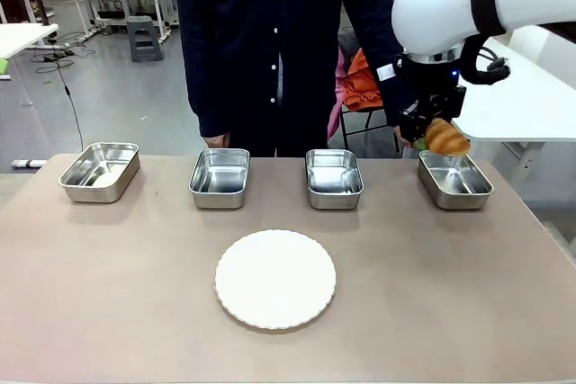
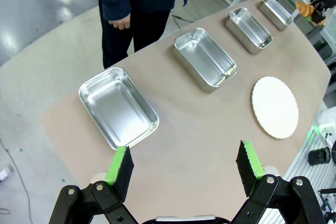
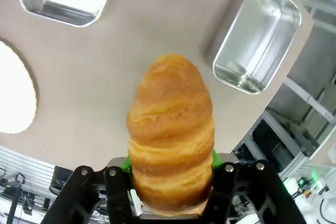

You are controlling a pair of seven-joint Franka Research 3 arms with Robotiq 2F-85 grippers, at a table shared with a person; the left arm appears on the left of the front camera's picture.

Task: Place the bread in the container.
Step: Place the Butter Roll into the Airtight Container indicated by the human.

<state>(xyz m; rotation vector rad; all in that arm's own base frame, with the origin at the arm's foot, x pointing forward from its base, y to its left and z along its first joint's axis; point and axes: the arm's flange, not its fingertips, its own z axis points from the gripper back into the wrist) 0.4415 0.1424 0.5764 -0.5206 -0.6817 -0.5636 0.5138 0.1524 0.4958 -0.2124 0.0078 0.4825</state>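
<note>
The bread, a golden-brown ridged croissant, hangs in the air at the far right with my right gripper shut on it. It is just above the near-left corner of the rightmost steel container. In the right wrist view the bread sticks out between the fingers of the right gripper, and that container lies beyond it, up and to the right. My left gripper is open and holds nothing, high above the table's left end.
Three more steel pans stand in a row along the far side. A round white plate lies at the middle front. A person in dark clothes stands behind the table with a hand at its edge.
</note>
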